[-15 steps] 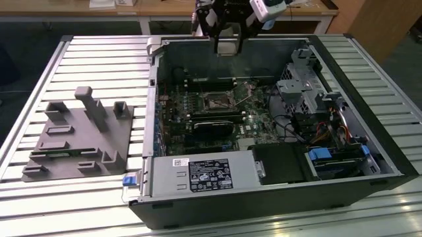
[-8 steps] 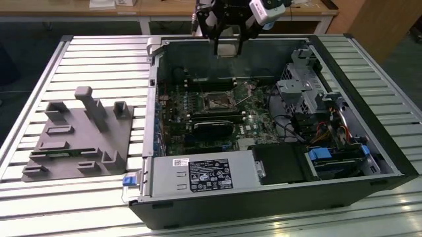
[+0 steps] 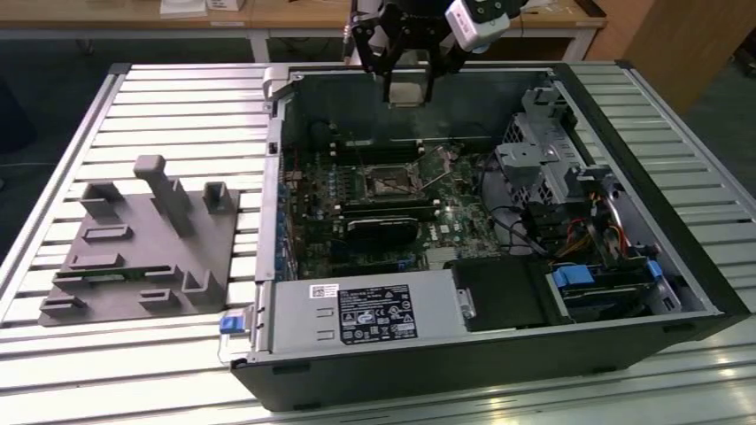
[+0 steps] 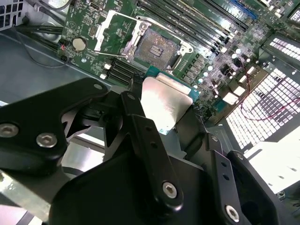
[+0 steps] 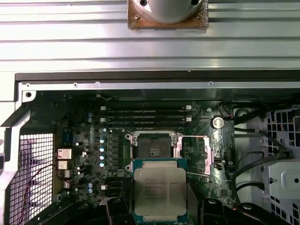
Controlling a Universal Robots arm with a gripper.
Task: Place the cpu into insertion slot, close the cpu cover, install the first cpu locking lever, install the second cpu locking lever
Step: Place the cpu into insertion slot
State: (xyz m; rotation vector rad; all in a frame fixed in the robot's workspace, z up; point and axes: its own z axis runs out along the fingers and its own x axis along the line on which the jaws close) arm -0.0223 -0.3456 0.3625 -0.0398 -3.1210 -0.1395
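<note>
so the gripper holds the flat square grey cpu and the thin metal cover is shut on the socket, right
Not shut: the first wrist view shows the thin silvery cpu cover swung open beside the square insertion slot. The gripper does hold the cpu.

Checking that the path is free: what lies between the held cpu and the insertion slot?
Nothing. In both wrist views the cpu hangs apart from the open insertion slot, and the stretch between them is bare. The cpu cover is swung aside.

The arm is hanging in from above in the exterior view, gripper point(image 3: 405, 87) pointing straight down, its black fingers point(image 4: 139, 123) clamping the cpu point(image 5: 160, 190) flat between them by opposite edges.
</note>
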